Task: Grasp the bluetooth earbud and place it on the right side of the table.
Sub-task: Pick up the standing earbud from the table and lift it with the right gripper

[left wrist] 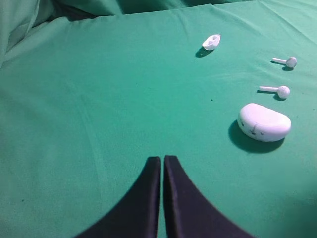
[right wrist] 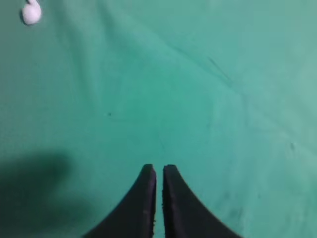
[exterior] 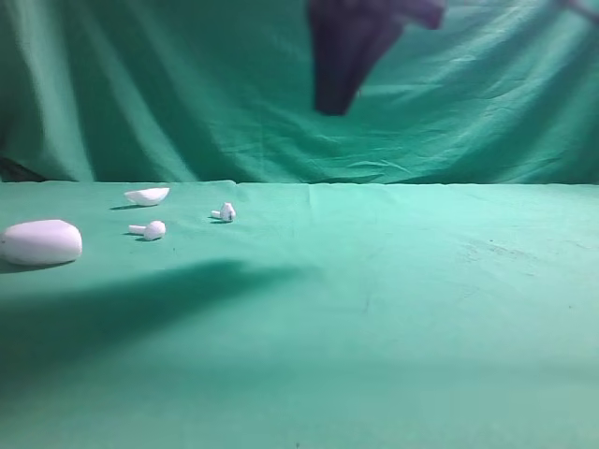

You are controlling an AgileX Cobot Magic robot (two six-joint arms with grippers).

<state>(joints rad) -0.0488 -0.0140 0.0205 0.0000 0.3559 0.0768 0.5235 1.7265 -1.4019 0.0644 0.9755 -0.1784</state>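
Right gripper (right wrist: pixel 159 171) has its fingers pressed together with only a hairline gap, holding nothing, hanging over bare green table (right wrist: pixel 208 99). In the right wrist view the only white thing is at the far top-left corner, an earbud head cut by the frame edge; probably the bluetooth earbud (exterior: pixel 226 212), can't confirm marks from there. So target lies ahead and well to the left of the right gripper. Left gripper (left wrist: pixel 162 163) also closed and empty; from its camera the bluetooth earbud (left wrist: pixel 287 61) is up and to the right, past the plain earbud (left wrist: pixel 278 90) and the white case (left wrist: pixel 263 122), with a case lid (left wrist: pixel 211 41) further up. In the high view the target is the rightmost of the cluster, left of table centre, stem pointing left, roughly across the table. Judgement: right arm nearer by position, and drop zone favours the right arm; either must open first.
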